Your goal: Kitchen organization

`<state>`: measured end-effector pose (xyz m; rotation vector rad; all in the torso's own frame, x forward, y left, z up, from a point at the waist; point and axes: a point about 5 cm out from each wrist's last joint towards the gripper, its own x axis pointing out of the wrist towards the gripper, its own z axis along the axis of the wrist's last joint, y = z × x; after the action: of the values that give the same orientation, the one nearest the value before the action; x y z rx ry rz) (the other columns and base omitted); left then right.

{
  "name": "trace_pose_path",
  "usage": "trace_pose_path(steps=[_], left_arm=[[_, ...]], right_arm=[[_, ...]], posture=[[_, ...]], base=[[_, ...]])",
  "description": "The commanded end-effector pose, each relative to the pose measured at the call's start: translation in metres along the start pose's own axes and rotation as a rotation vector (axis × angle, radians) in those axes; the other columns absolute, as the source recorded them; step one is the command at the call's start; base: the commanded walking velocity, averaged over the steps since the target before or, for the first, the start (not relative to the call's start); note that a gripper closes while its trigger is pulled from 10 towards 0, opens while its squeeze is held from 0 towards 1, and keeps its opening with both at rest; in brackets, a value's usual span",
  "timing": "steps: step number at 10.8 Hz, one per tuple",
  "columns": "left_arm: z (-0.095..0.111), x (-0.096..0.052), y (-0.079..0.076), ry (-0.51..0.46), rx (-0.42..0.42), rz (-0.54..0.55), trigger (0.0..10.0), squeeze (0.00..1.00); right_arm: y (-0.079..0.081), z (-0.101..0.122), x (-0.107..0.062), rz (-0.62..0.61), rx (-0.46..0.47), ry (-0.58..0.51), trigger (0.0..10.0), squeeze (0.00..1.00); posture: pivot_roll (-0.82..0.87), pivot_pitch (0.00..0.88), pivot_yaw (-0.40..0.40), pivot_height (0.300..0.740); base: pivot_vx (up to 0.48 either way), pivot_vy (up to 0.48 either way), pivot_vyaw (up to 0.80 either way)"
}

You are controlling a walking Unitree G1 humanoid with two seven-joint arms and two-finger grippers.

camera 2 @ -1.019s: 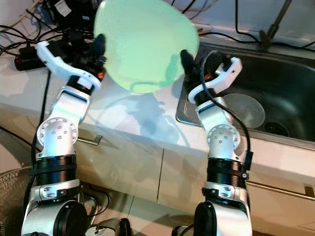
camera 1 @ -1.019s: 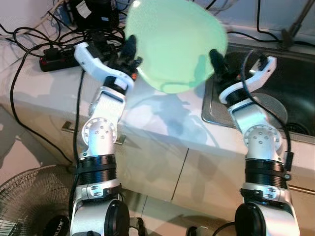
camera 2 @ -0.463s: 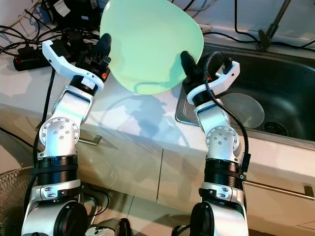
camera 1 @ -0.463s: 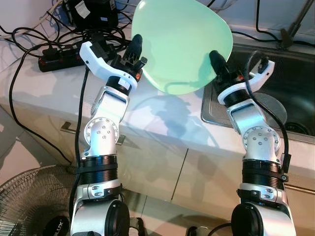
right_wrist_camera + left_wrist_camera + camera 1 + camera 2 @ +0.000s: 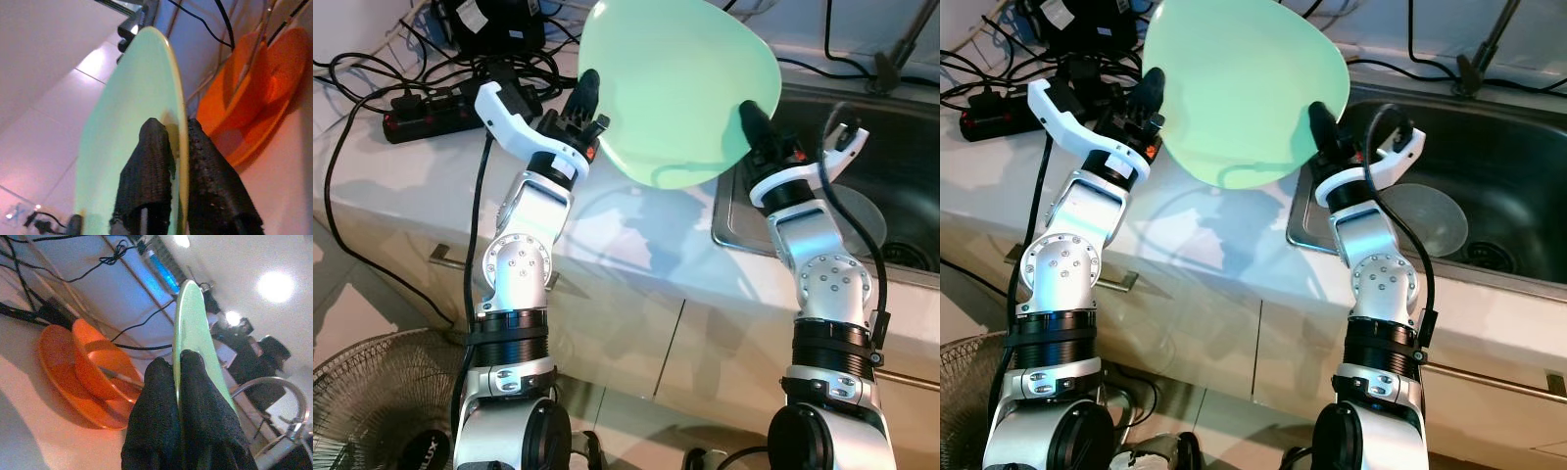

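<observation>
A large pale green plate (image 5: 675, 93) is held up tilted above the white counter, between both arms. My left gripper (image 5: 586, 90) is shut on its left rim, and the left wrist view has the thin edge of the green plate (image 5: 191, 328) pinched between the black fingers (image 5: 161, 431). My right gripper (image 5: 753, 122) is shut on the plate's right rim, with the green plate (image 5: 132, 147) clamped between its fingers (image 5: 146, 166). An orange plate (image 5: 73, 382) with an orange bowl (image 5: 100, 364) on it rests on the counter behind.
A steel sink (image 5: 891, 176) lies to the right with a clear bowl (image 5: 1425, 217) in it and a faucet (image 5: 274, 391) above. Black cables and a power strip (image 5: 421, 113) clutter the counter's far left. A fan (image 5: 372, 401) stands on the floor at lower left.
The plate has shifted slightly to the right and stands a little steeper. Both grippers keep their hold on its rim.
</observation>
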<state>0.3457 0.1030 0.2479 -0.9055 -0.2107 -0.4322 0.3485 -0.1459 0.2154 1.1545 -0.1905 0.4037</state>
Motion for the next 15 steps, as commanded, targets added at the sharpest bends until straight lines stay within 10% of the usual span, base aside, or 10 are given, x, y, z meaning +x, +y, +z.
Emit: trace_pose_path(steps=[1, 2, 8, 9, 10, 15], left_arm=[[-0.012, 0.004, -0.015, 0.043, 0.013, -0.064, 10.0, 0.00], [-0.015, 0.003, -0.015, 0.064, 0.032, -0.062, 10.0, 1.00], [-0.016, 0.003, -0.014, 0.072, 0.030, -0.057, 10.0, 1.00], [-0.018, 0.002, -0.013, 0.083, 0.041, -0.051, 10.0, 0.88], [-0.019, 0.002, -0.013, 0.091, 0.048, -0.051, 10.0, 0.00], [-0.026, -0.008, -0.003, 0.158, 0.204, -0.029, 10.0, 0.00]], right_arm=[[0.005, -0.001, 0.003, -0.001, -0.003, 0.009, 0.0, 0.00], [0.006, -0.001, 0.003, 0.007, 0.021, -0.002, 0.0, 0.00], [0.005, 0.032, 0.005, -0.014, 0.077, -0.178, 0.0, 0.00], [0.003, 0.045, 0.003, -0.019, 0.095, -0.240, 0.0, 0.00], [0.001, 0.057, 0.001, -0.027, 0.109, -0.294, 0.0, 0.00], [-0.021, 0.121, -0.024, -0.177, 0.035, -0.589, 0.0, 0.00]], posture=[[0.05, 0.095, 0.037, 0.740], [0.05, 0.094, 0.037, 0.740], [0.05, 0.091, 0.038, 0.740], [0.04, 0.090, 0.041, 0.740], [0.04, 0.091, 0.042, 0.740], [0.03, 0.086, 0.059, 0.740]], base=[[0.000, 0.000, 0.00], [0.000, 0.000, 0.00], [0.000, 0.000, 0.00], [0.000, 0.000, 0.00], [0.000, 0.000, 0.00], [0.000, 0.000, 0.00]])
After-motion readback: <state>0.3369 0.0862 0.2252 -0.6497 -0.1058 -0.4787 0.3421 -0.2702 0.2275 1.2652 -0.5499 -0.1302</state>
